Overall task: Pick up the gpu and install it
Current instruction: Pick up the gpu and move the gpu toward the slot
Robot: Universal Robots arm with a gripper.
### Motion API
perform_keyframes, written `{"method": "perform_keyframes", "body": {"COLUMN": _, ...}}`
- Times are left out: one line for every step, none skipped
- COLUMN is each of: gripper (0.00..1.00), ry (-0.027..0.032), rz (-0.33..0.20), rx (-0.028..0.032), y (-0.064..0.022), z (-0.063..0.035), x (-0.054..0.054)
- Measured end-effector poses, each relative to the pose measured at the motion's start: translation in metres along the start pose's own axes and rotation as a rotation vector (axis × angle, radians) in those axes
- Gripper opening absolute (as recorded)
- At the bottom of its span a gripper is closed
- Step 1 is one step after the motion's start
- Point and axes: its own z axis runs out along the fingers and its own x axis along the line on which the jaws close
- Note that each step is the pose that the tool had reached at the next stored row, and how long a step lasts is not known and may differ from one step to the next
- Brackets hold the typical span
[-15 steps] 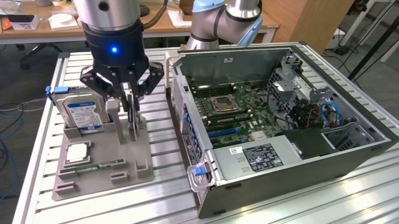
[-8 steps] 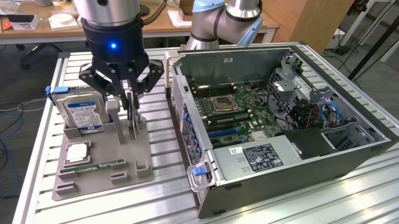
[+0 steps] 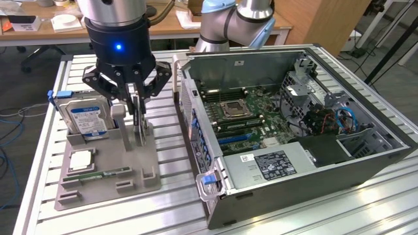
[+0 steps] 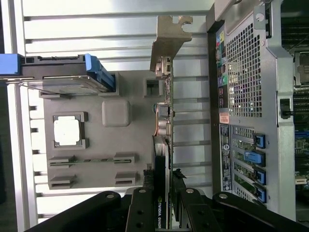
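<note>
The gpu [image 3: 139, 128] stands on edge in the grey parts holder [image 3: 130, 161], a thin dark card. In the wrist view the gpu [image 4: 163, 140] appears edge-on, with its silvery bracket [image 4: 169, 36] at the far end. My gripper [image 3: 134, 100] has come down over the card's top edge, one black finger [image 4: 144, 203] on each flat side, pressed against it. The open computer case [image 3: 294, 122] lies just to the exterior view's right of the holder, its motherboard and blue expansion slot [image 3: 238, 139] facing up.
The holder [image 4: 116, 140] also carries a silver hard drive [image 3: 85, 117] with a blue label, a processor [image 3: 80, 160] and a green memory stick [image 3: 104, 174]. The case's rear wall [image 4: 246, 96] stands close beside the card. Slatted aluminium table [image 3: 170, 210] lies underneath.
</note>
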Motion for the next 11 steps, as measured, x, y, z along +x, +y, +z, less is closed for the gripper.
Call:
{"method": "perform_keyframes", "body": {"gripper": 0.26, "ry": 0.0000, "rz": 0.000, "rx": 0.0000, "y": 0.0000, "z": 0.0000, "x": 0.0000}}
{"method": "perform_keyframes", "body": {"gripper": 0.26, "ry": 0.0000, "rz": 0.000, "rx": 0.0000, "y": 0.0000, "z": -0.0002, "x": 0.0000}}
{"method": "perform_keyframes", "body": {"gripper": 0.26, "ry": 0.0002, "rz": 0.000, "rx": 0.0002, "y": 0.0000, "z": -0.0006, "x": 0.0000}}
{"method": "perform_keyframes", "body": {"gripper": 0.26, "ry": 0.0002, "rz": 0.000, "rx": 0.0003, "y": 0.0001, "z": -0.0012, "x": 0.0000}}
{"method": "perform_keyframes", "body": {"gripper": 0.26, "ry": 0.0000, "rz": 0.000, "rx": 0.0001, "y": 0.0001, "z": -0.0018, "x": 0.0000}}
{"method": "perform_keyframes", "body": {"gripper": 0.26, "ry": 0.0001, "rz": 0.000, "rx": 0.0001, "y": 0.0001, "z": -0.0025, "x": -0.0001}}
{"method": "perform_keyframes", "body": {"gripper": 0.26, "ry": 0.0001, "rz": 0.000, "rx": 0.0001, "y": 0.0002, "z": -0.0034, "x": -0.0001}}
{"method": "perform_keyframes", "body": {"gripper": 0.26, "ry": 0.0000, "rz": 0.000, "rx": 0.0001, "y": 0.0002, "z": -0.0042, "x": -0.0001}}
{"method": "perform_keyframes", "body": {"gripper": 0.26, "ry": 0.0000, "rz": 0.000, "rx": 0.0001, "y": 0.0002, "z": -0.0050, "x": -0.0001}}
{"method": "perform_keyframes", "body": {"gripper": 0.26, "ry": 0.0000, "rz": 0.000, "rx": 0.0000, "y": 0.0003, "z": -0.0057, "x": -0.0001}}
{"method": "perform_keyframes", "body": {"gripper": 0.26, "ry": 0.0000, "rz": 0.000, "rx": 0.0000, "y": 0.0003, "z": -0.0065, "x": -0.0001}}
